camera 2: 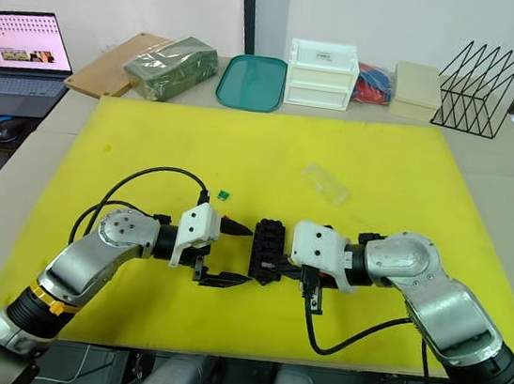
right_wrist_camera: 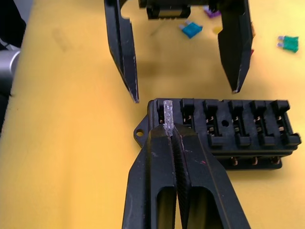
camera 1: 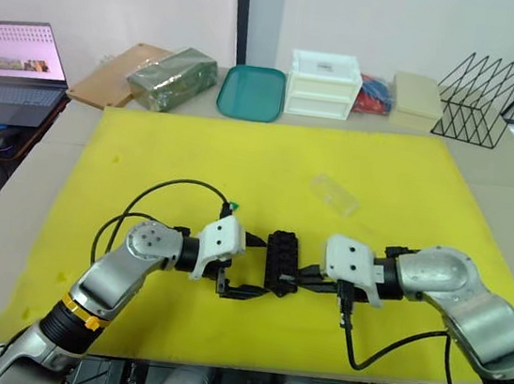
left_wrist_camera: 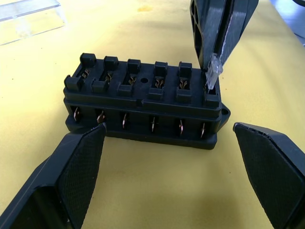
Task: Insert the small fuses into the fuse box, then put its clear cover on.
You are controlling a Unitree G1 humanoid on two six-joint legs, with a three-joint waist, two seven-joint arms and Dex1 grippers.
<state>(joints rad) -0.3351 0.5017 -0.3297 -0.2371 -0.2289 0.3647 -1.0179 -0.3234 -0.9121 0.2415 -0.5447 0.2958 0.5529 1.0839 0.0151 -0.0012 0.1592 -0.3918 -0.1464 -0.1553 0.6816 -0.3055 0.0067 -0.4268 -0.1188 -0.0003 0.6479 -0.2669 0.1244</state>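
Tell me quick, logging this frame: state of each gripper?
Left gripper: open, empty, beside the fuse box.
Right gripper: closed on a clear fuse.

Both head views look forward and down on the fuse box [camera 1: 281, 261] from well above, while each wrist view faces it close, apparently from opposite sides.

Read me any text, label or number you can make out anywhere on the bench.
None can be read.
White drawer unit: a small label on top, too small to read.
Laptop: rows on the screen, too blurred to read.
Fuse box: no markings visible.
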